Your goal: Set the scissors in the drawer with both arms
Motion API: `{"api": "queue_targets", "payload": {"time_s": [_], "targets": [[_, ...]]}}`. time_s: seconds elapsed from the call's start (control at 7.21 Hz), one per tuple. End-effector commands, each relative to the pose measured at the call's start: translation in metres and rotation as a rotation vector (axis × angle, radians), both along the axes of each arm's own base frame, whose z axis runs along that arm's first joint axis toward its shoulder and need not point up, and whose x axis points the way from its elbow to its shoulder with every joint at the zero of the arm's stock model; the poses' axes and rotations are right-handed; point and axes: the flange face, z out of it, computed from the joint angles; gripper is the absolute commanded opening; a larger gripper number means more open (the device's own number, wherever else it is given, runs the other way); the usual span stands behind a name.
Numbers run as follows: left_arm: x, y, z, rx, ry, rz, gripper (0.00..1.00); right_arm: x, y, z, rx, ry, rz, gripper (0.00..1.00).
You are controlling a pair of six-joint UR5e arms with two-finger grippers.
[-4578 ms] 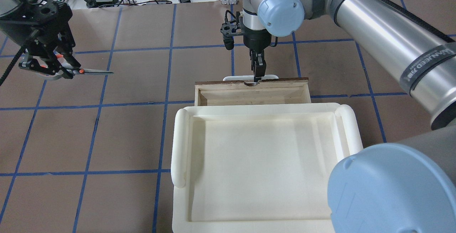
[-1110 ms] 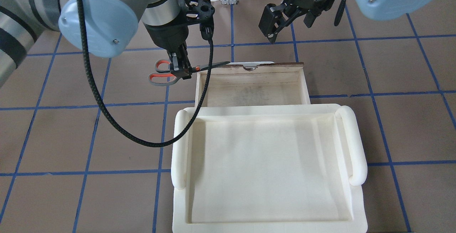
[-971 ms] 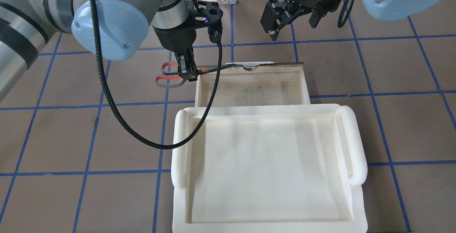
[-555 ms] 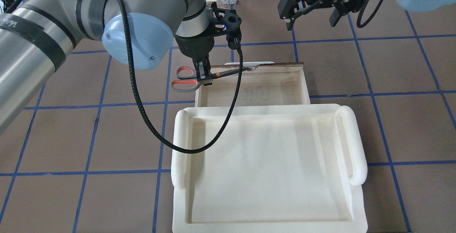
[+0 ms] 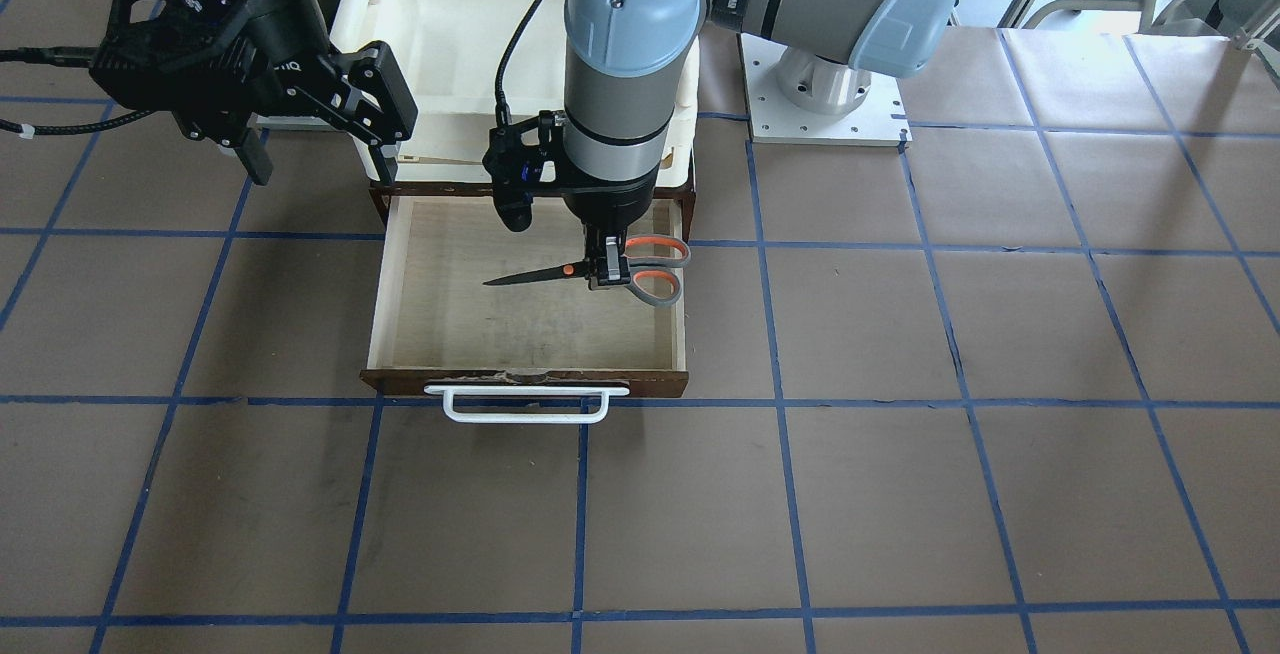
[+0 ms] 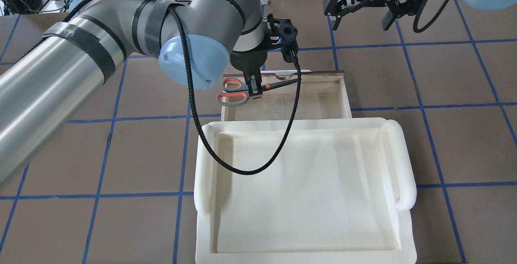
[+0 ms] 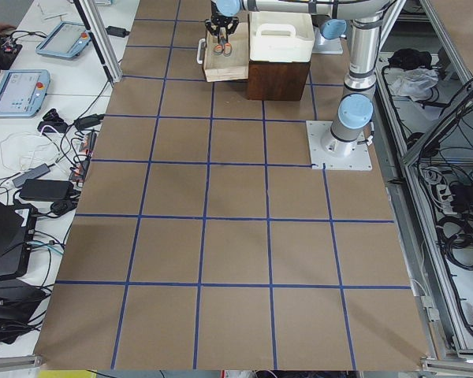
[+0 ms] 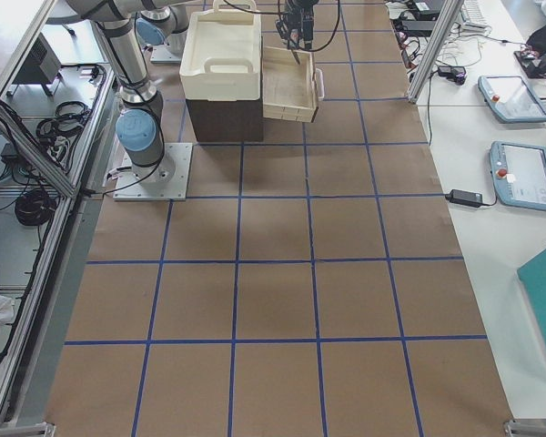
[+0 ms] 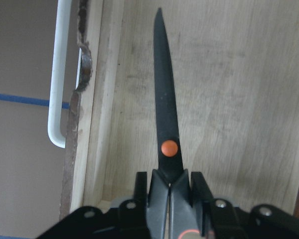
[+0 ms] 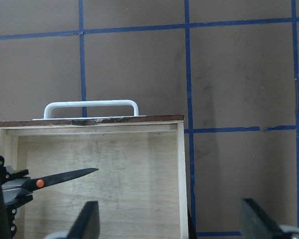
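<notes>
Grips small grey-handled, orange-lined scissors (image 5: 567, 271) in left black two-finger gripper (image 5: 605, 270) over pale plywood drawer (image 5: 450, 344) mid-frame, with right black gripper (image 5: 322, 159) splayed wide upper left.

Brown table (image 5: 950, 494), blue-tape grid (image 5: 779, 402); wood cabinet (image 7: 277, 80) on it.

Scissors (image 5: 560, 273): blades closed, lying level. You'll find them clamped just behind the orange pivot in the left gripper (image 5: 607, 274), above the open drawer (image 5: 530, 334). The blades cross its plywood floor and the handles sit over its side wall. Right gripper (image 6: 358, 15): fingers spread, holding nothing, raised clear of the drawer.
</notes>
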Motion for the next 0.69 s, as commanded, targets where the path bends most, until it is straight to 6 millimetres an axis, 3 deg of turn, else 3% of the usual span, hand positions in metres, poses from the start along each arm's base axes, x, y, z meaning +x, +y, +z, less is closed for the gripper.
{"api": "queue_targets", "payload": {"time_s": [0.0,0.55], "targets": [[-0.016,0.003,-0.019,0.021,-0.01,0.005,0.0,0.001,0.001,-0.004,0.009,0.003,-0.009,1.0],[-0.038,0.004,-0.051,0.039,-0.019,-0.015,0.0,0.0,0.0,-0.003,0.002,0.008,-0.009,1.0]]}}
